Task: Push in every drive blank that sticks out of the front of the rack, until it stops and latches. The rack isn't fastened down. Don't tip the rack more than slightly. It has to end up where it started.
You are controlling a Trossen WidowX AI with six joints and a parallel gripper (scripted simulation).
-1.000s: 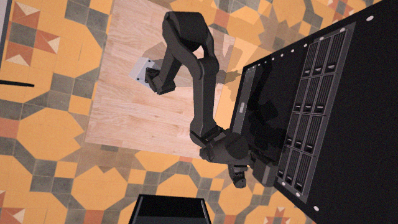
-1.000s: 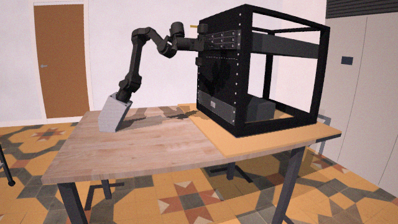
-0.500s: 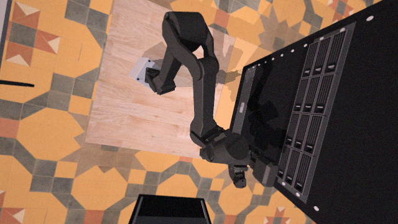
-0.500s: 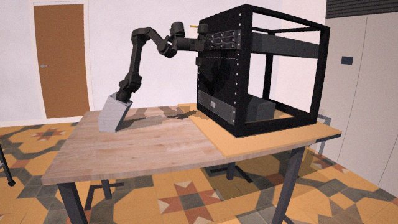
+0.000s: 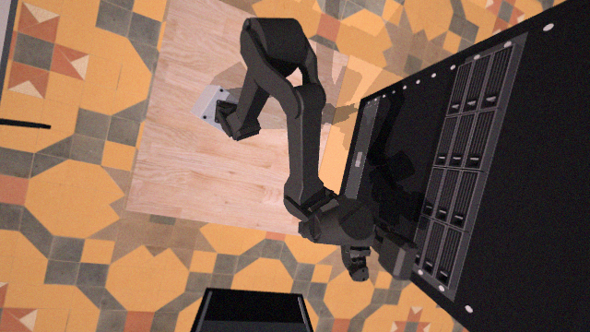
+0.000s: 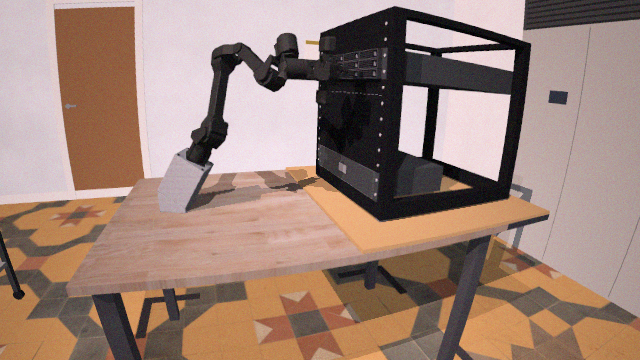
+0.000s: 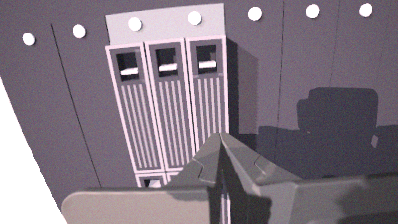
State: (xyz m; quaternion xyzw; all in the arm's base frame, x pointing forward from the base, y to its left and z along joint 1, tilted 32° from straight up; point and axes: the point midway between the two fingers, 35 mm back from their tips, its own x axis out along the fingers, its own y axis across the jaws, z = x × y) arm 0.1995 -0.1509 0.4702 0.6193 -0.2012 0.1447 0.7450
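The black open-frame rack (image 6: 415, 115) stands on an orange mat at the table's right side. A panel of drive blanks (image 6: 357, 62) sits high on its front; in the overhead view the blanks form several groups of three (image 5: 461, 161). My gripper (image 5: 415, 257) is shut and empty. Its tips are at the rack front by the end group of blanks, and I cannot tell whether they touch. In the side view the gripper (image 6: 325, 70) is level with the panel's left end. In the wrist view the closed fingertips (image 7: 220, 137) point at the foot of three blanks (image 7: 170, 105). I cannot tell which blanks stick out.
The arm's grey base block (image 6: 182, 182) stands on the wooden table top at the left. The orange mat (image 6: 425, 220) lies under the rack. A grey panel (image 6: 347, 172) sits low on the rack front, and a grey box (image 6: 417, 175) inside. A black box (image 5: 251, 311) is on the floor.
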